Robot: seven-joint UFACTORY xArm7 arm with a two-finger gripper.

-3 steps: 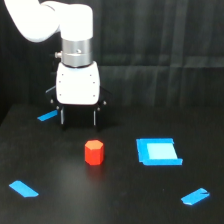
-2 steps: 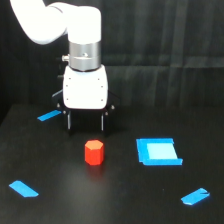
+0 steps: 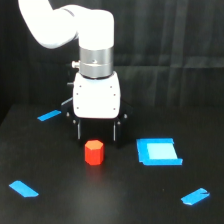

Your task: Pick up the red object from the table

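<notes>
The arm (image 3: 60, 25) runs off the top edge; the claw's (image 3: 96, 134) fingertips look reasonably sharp.

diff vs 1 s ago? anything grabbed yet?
The gripper has shifted toward the exterior view's right and nearer the camera, and now hangs open just behind the red hexagonal block. Nothing is gripped. The block, the blue square patch and the blue tape strips lie where they were on the black table.

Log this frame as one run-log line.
phase: approach | claw: open, fingers down, just behind red block, no contact | block: upright on table, not lifted | blue square: on the exterior view's right
</notes>
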